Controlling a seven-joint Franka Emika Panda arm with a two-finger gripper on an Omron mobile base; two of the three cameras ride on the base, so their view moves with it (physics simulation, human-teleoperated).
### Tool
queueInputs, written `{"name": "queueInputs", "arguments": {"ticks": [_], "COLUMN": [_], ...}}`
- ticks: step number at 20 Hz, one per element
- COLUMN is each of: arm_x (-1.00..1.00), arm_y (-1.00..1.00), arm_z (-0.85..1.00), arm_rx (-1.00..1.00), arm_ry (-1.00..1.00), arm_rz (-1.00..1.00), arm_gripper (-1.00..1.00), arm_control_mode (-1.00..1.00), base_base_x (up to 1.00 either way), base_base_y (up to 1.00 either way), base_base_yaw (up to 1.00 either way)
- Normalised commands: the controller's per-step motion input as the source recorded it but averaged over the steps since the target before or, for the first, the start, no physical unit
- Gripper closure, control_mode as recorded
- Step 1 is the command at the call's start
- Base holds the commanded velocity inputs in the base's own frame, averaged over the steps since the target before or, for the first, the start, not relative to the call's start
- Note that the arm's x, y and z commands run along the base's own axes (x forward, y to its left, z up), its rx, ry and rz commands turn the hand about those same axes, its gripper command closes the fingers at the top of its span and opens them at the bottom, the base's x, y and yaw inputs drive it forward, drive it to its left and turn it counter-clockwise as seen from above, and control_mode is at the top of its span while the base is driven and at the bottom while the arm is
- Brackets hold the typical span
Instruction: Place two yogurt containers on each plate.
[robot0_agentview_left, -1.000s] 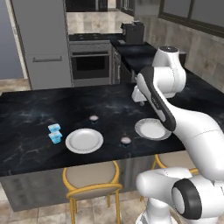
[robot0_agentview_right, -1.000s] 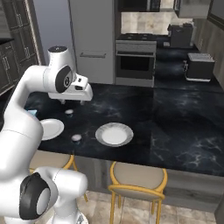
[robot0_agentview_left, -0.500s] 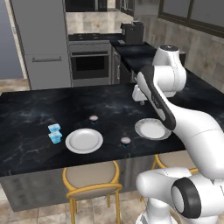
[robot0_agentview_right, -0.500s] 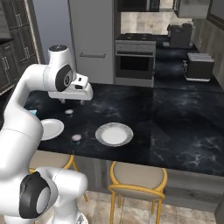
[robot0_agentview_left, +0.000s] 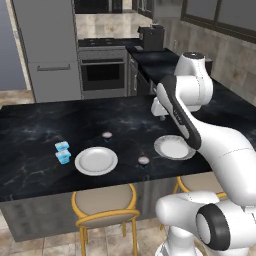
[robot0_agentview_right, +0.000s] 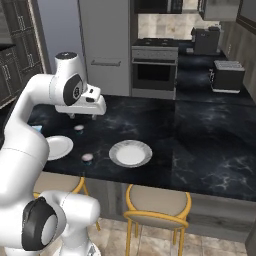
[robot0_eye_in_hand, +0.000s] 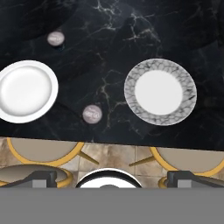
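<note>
Kitchen: black marble worktop (robot0_agentview_left: 30, 125); steel oven (robot0_agentview_left: 102, 75) at 12 o'clock; grey cabinet (robot0_agentview_left: 45, 45) at 11; yellow-framed stools (robot0_agentview_left: 105, 207) at 6; beige tiled floor (robot0_agentview_left: 30, 245).

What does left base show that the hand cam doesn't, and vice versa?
Left base view alone: two light blue cups left of the plain plate, plus oven and fridge behind. Hand view alone: the patterned rim of the other plate, seen from above. Both: two plates, two round lidded cups, black counter, yellow stools.
</note>
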Motion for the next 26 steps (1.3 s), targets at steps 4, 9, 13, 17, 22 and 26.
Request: {"name": "queueInputs", "arguments": {"ticks": [4, 9, 13, 17, 22, 26], "arm_x": [0.00, 0.00, 0.00, 0.00, -0.03, -0.10], "arm_y": [0.00, 0.00, 0.00, 0.00, 0.01, 0.03], "arm_z": [0.00, 0.00, 0.00, 0.00, 0.00, -0.19], "arm_rx": [0.00, 0.00, 0.00, 0.00, 0.00, 0.01], "arm_ry": [0.00, 0.00, 0.00, 0.00, 0.00, 0.19], "arm_rz": [0.00, 0.00, 0.00, 0.00, 0.00, -0.01], "arm_gripper": [-1.00, -1.00, -1.00, -1.00, -1.00, -1.00], "arm_control_mode": [1.00, 1.00, -1.00, -1.00, -1.00, -1.00], "base_base_x": [0.00, 0.00, 0.00, 0.00, 0.00, 0.00], "base_base_y": [0.00, 0.00, 0.00, 0.00, 0.00, 0.00], "base_base_yaw": [0.00, 0.00, 0.00, 0.00, 0.00, 0.00]}}
